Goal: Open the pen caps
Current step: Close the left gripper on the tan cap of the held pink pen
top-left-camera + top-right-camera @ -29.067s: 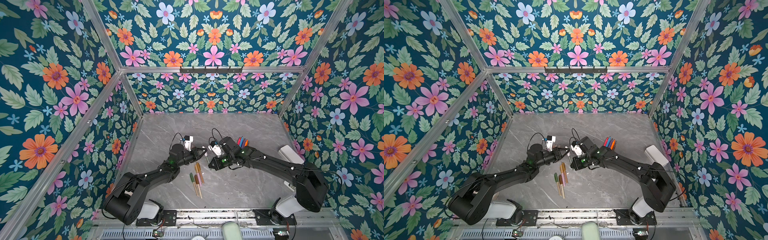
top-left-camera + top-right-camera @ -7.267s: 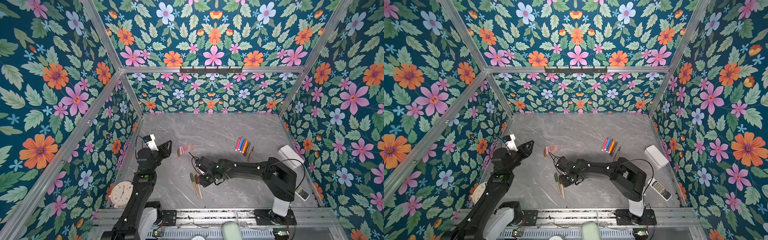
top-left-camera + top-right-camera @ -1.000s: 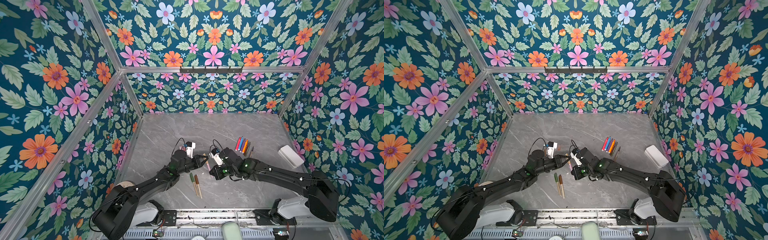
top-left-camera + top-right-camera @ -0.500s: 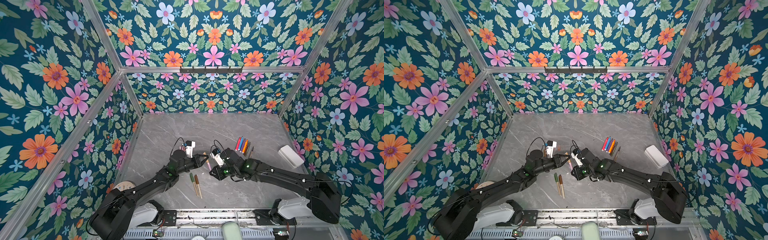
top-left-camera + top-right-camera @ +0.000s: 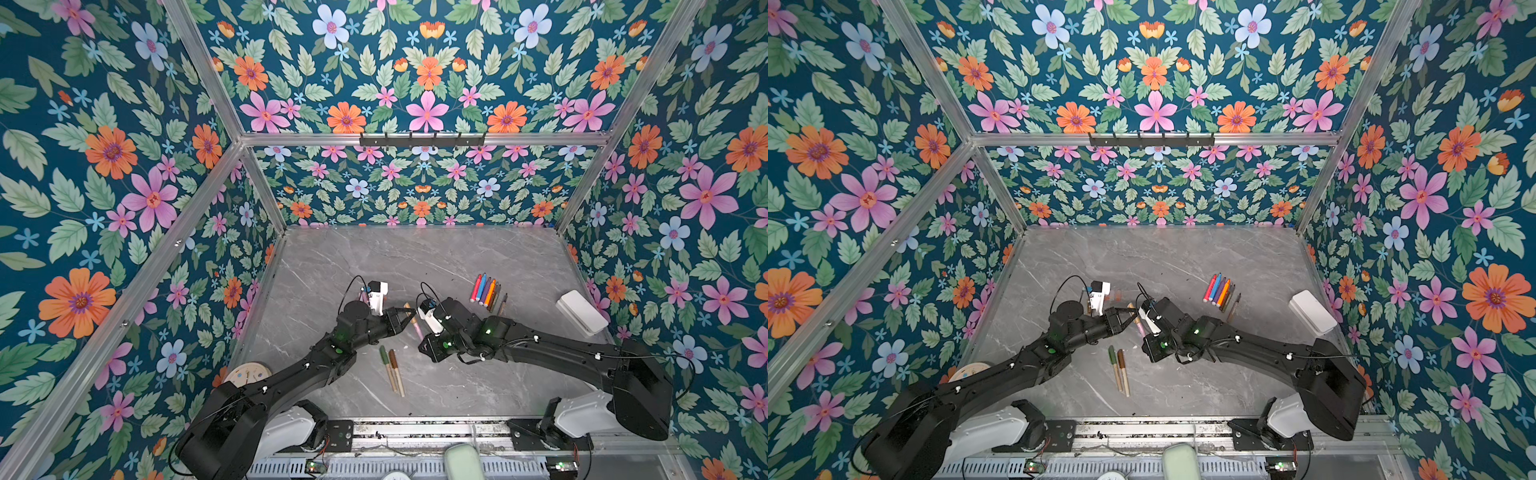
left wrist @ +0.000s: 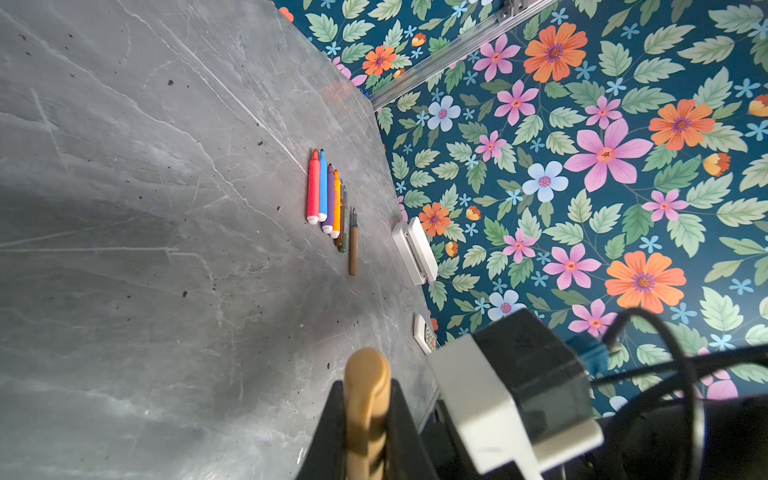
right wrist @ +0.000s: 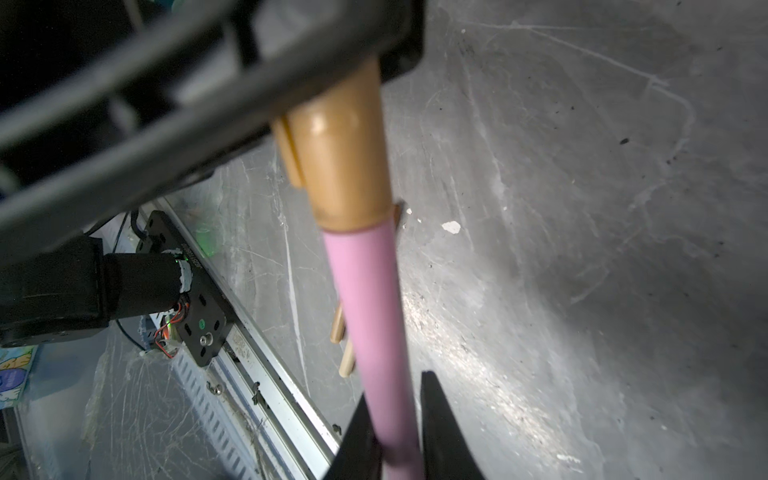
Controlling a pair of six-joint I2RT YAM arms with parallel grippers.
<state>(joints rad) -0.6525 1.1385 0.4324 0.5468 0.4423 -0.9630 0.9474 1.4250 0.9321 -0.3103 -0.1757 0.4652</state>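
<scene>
Pulling straight along the pen's axis seems the best way now. The left gripper (image 6: pixel 365 419) is clenched on the tan cap (image 6: pixel 368 374), and the right gripper (image 7: pixel 395 403) is, as far as I can see, still part open around the pink barrel (image 7: pixel 365 299). The cap is not yet off. Both are held above the table (image 5: pixel 415 257). Two capped pens (image 5: pixel 392 370) lie at 6 o'clock and the opened pens (image 5: pixel 484 291) at 2 o'clock, both apart from the pull line.

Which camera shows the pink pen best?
The right wrist view: the pink pen fills the picture, its tan cap on, its barrel inside the right tool. Both top views show only a small pink sliver between the tools. The left wrist view shows just the cap, pinched in the left tool.
</scene>
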